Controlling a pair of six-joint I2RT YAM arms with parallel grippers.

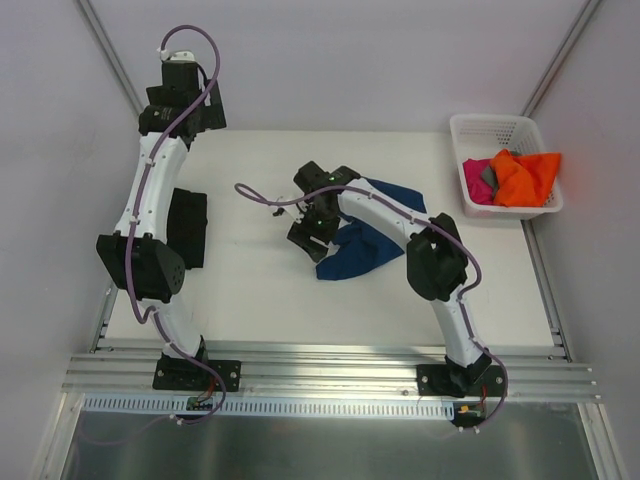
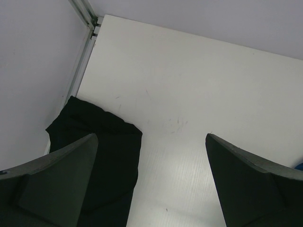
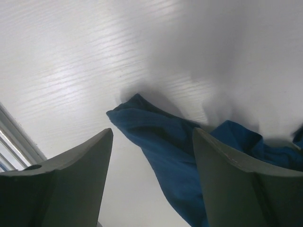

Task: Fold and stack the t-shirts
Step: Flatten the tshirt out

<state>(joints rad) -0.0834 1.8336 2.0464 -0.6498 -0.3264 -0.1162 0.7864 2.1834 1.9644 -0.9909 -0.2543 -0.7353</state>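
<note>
L hand [image 2: 151, 139]: released, jaws wide, nothing in it, up over far-left of surface [image 2: 189, 71] | black shirt [image 2: 94, 137]: folded, by left edge | R hand [image 3: 152, 131]: released, fingers apart just over blue shirt [image 3: 165, 146], crumpled mid-surface | basket [image 1: 495, 120] far right: orange shirt [image 1: 527, 177], magenta shirt [image 1: 474, 182], grey shirt [image 1: 488, 175] inside

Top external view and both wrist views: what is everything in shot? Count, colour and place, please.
navy t-shirt: one, dark blue, crumpled mid-table
black t-shirt: one, black, table's left edge
orange t-shirt: one, orange, in the basket
magenta t-shirt: one, magenta, in the basket
grey cloth: one, grey, between those two, barely showing
basket: one, white lattice, far right corner
table: one, white
left gripper: one, black, open, far left
right gripper: one, black, open over the navy t-shirt
</note>
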